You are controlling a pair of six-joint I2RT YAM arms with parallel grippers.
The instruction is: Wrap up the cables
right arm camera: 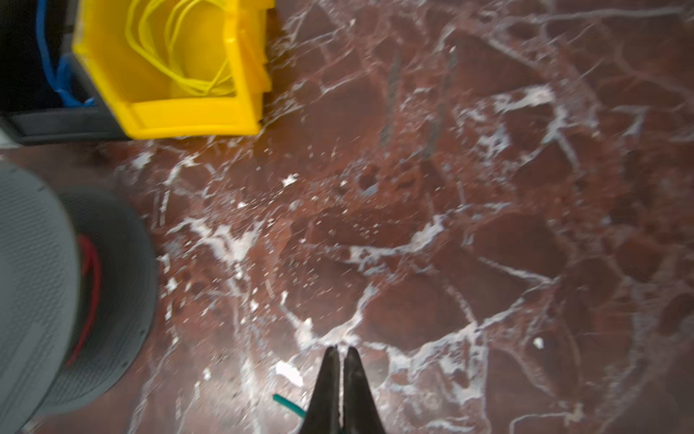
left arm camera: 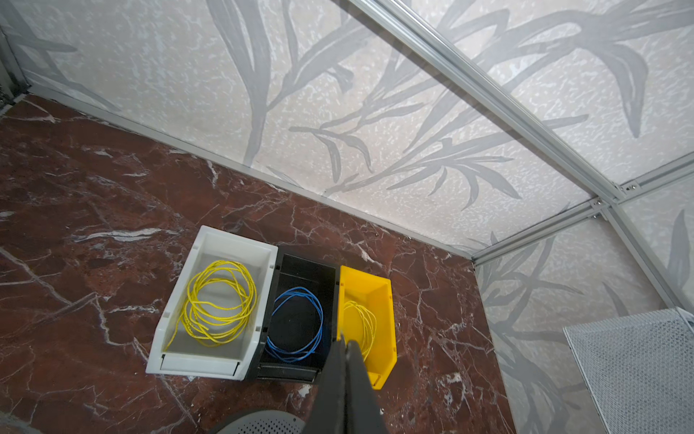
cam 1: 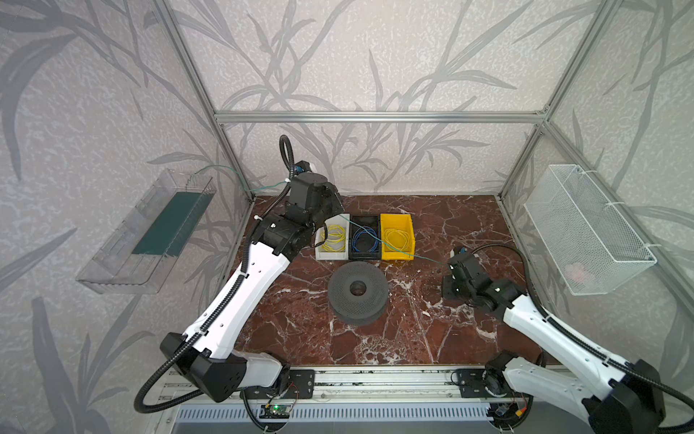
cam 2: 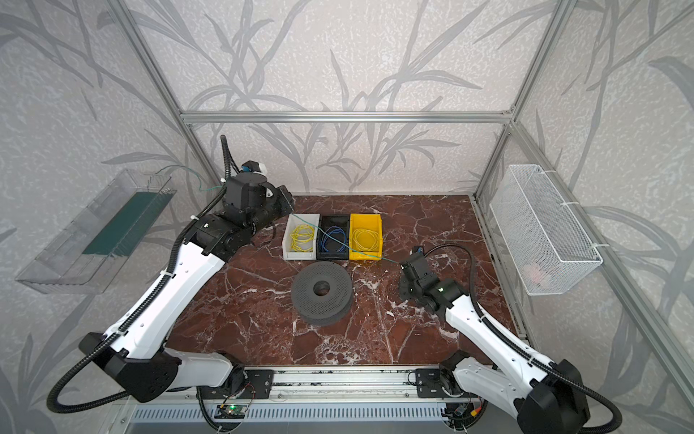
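Right fingers (right arm camera: 330, 379) pinch teal wire (right arm camera: 288, 404)

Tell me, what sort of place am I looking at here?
Most likely a robotics lab test cell: two robot arms mounted on a rail, an aluminium frame enclosing a marble-patterned tabletop, and bins of coiled wire.

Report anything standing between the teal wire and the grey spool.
The bins of coiled wire do. The teal wire runs over the bins into the shut right gripper; mainly the black one lies between it and the grey spool.
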